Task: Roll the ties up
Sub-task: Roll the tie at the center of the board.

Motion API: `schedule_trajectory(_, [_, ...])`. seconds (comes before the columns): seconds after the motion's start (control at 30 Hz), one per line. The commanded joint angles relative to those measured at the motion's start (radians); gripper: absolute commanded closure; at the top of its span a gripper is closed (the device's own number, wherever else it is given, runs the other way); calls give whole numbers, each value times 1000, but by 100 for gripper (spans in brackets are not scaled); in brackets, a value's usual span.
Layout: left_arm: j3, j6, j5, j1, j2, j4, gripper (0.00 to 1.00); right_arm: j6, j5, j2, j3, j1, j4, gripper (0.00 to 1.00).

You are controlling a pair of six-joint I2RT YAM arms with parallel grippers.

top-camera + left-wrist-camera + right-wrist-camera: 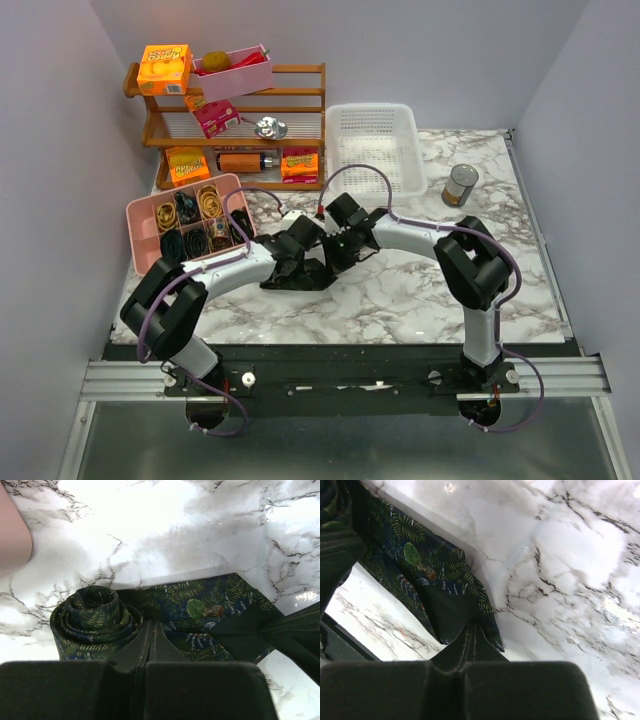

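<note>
One tie [300,272], dark fabric with a green fern pattern, lies on the marble table between my two grippers. In the left wrist view its narrow part is wound into a roll [92,612] at the left, and the wide part [200,610] lies flat to the right. My left gripper [151,625] is shut, its tips on the fabric right beside the roll. My right gripper [472,626] is shut on the wide end of the tie [435,580], which is lifted a little off the table. Both grippers, left [300,243] and right [338,250], meet over the tie.
A pink compartment tray [140,215] with small loops stands at the left, its corner in the left wrist view [12,535]. A white basket [375,145] and a can [460,185] stand at the back right. A wooden rack [240,120] stands at the back left.
</note>
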Motion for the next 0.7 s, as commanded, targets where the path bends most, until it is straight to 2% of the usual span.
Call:
schedule_trajectory(0.0, [-28, 10, 29, -8, -59, 35, 100, -74, 144, 24, -24, -14, -143, 99])
schedule_trajectory(0.13, [-44, 24, 95, -8, -127, 102, 99, -82, 135, -31, -1, -14, -144, 99])
schedule_trajectory(0.23, [-65, 27, 144, -8, -199, 153, 87, -86, 112, -76, 20, -14, -136, 99])
schedule_trajectory(0.27, [-68, 27, 155, -8, -217, 162, 77, -91, 101, -85, 27, -16, -135, 99])
schedule_trajectory(0.47, [-73, 30, 146, 0, -322, 150, 45, -102, 46, -107, 82, -11, -132, 98])
schedule_trajectory(0.57, [-81, 13, 124, 14, -352, 115, 37, -108, 14, -110, 94, -4, -115, 98])
schedule_trajectory(0.63, [-111, 2, 133, 40, -382, 116, 36, -111, -8, -104, 117, 9, -110, 99])
schedule_trajectory(0.67, [-125, -2, 143, 49, -394, 116, 32, -114, -16, -98, 128, 24, -109, 99])
